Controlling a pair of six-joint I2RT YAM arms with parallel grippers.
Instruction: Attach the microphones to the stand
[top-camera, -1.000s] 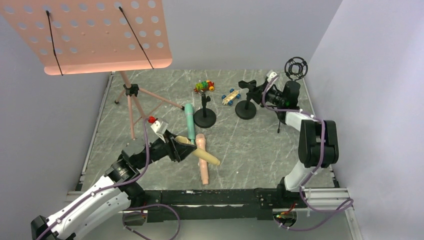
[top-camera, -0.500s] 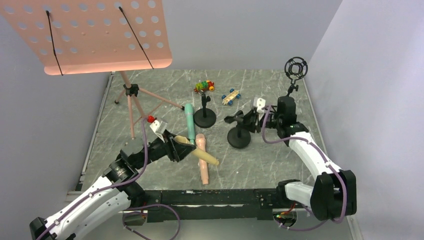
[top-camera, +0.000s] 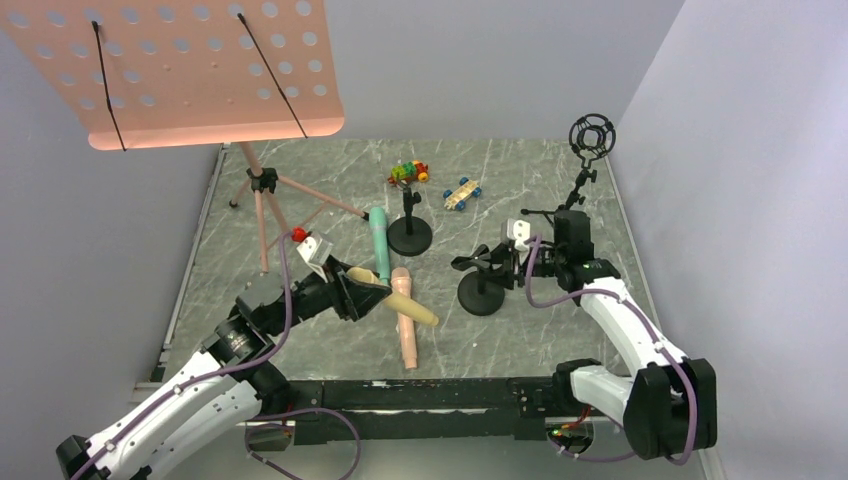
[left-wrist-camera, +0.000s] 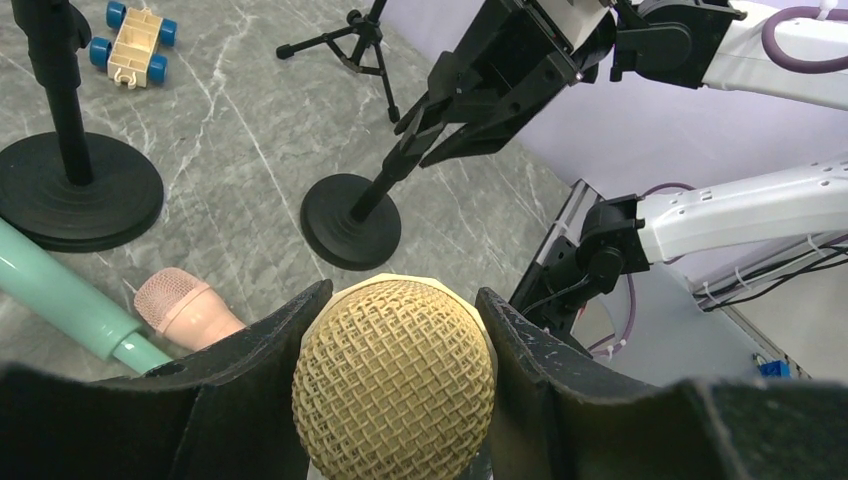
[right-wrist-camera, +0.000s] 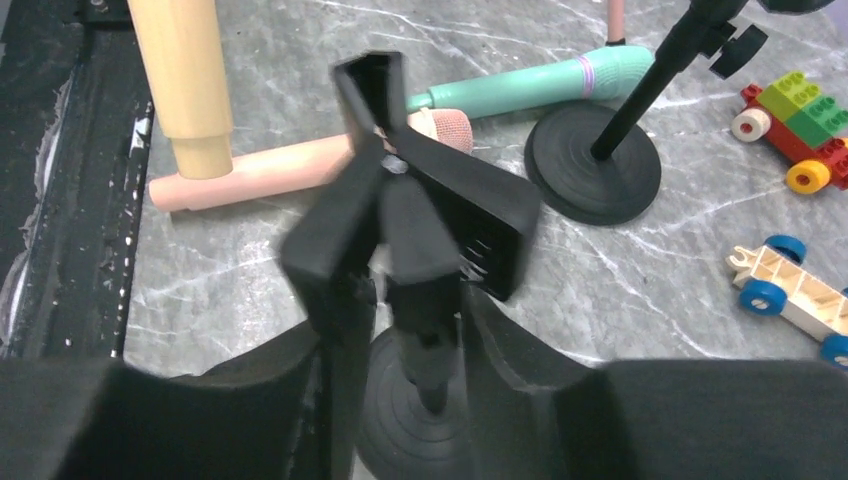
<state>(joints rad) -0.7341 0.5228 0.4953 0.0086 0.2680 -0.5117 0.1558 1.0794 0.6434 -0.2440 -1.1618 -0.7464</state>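
My left gripper (top-camera: 362, 292) is shut on the head end of the pale yellow microphone (top-camera: 405, 310), whose mesh head fills the space between my fingers in the left wrist view (left-wrist-camera: 394, 378). Its handle crosses over the peach-pink microphone (top-camera: 406, 325), which lies on the table. The mint-green microphone (top-camera: 379, 245) lies just behind them. My right gripper (top-camera: 503, 263) is opening around the pole of a black round-base stand (top-camera: 481, 294), below its clip (right-wrist-camera: 420, 200). The stand tilts towards the left gripper (left-wrist-camera: 350, 215).
A second black round-base stand (top-camera: 410, 235) stands behind the microphones. A tripod stand with a ring mount (top-camera: 590, 138) is at the back right. Two toy cars (top-camera: 409, 173) (top-camera: 462, 192) sit at the back. A pink music stand (top-camera: 200, 70) towers at the back left.
My right gripper has carried the black stand from the back right towards the near middle of the table. The left gripper with the yellow microphone has shifted only slightly.
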